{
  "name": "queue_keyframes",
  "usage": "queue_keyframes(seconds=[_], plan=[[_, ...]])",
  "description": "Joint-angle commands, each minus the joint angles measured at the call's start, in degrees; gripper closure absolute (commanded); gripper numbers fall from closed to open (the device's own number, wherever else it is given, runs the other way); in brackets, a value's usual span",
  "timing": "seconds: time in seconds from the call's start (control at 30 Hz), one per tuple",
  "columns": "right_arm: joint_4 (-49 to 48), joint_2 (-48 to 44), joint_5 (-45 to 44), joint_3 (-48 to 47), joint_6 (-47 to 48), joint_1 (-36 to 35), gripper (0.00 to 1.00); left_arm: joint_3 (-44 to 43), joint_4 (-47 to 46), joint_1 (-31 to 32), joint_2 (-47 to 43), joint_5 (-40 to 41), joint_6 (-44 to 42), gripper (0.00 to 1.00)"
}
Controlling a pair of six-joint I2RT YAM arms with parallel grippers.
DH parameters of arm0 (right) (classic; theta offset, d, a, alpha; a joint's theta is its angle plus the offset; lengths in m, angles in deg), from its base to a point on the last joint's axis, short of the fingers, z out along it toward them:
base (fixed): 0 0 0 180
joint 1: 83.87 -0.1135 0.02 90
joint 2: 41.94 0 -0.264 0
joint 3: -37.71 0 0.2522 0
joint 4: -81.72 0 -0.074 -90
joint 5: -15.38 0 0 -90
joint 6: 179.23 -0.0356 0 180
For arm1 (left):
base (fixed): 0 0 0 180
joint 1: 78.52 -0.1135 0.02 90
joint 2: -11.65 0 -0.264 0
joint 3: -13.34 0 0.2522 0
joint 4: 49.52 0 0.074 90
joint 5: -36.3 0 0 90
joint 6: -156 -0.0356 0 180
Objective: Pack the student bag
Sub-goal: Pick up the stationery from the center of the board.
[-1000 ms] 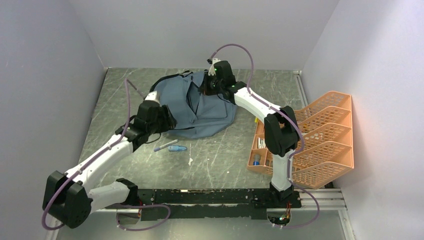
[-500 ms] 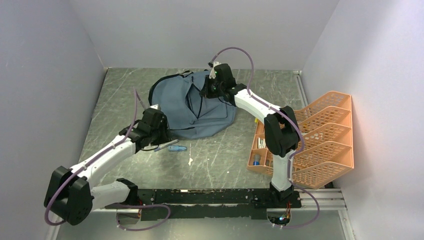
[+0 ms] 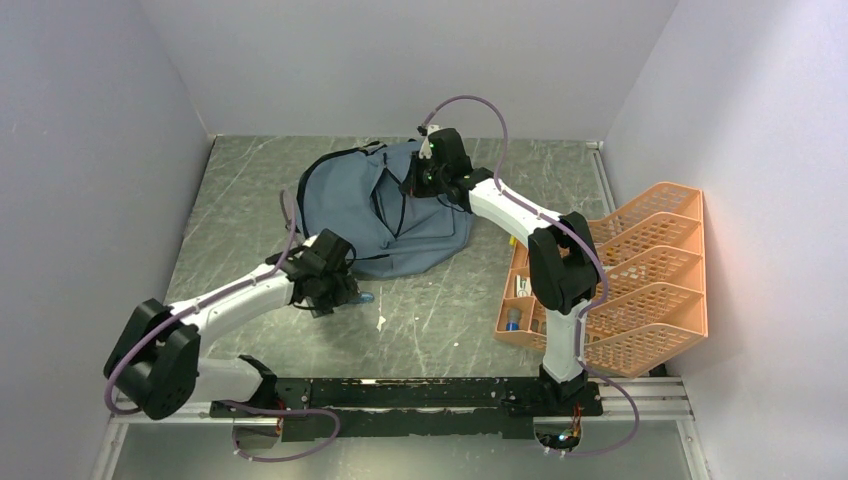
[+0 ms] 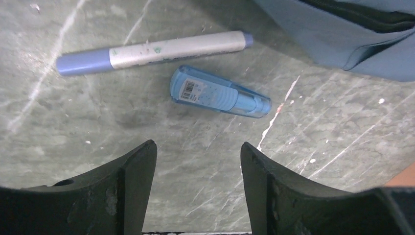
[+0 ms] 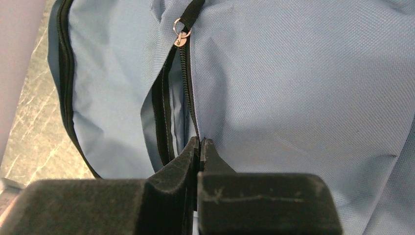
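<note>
Fabric of the student bag [image 3: 345, 200] looks soft, light and limp, so it will likely sag and fold when lifted. The firmer edge along the zip [image 5: 185, 88] seems the best hold. It lies slumped at the far middle of the table [image 3: 450, 320], zip open. The right gripper [image 5: 199, 147] is pressed together on that zip edge. Just off the bag's near edge, the left gripper [image 4: 195, 147] hangs spread above a blue dispenser [image 4: 220, 95] and a marker [image 4: 154, 51]. The dispenser's barcode sticker [image 4: 190, 89] is too small to read, and the marker's print is worn.
</note>
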Motion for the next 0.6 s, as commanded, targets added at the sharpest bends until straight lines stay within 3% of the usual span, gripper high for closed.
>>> queue_keyframes(seconds=[0.0,0.57], plan=[[2.8,-1.34,-0.42,1.01,-0.33,0.45,1.0,-2.36,1.25,1.6,3.82,0.67,8.37,0.32],[3.25,-1.54,-0.84,1.32,-0.29,0.51,1.0,-8.41,2.76,1.84,12.14,5.05,13.16,0.34]])
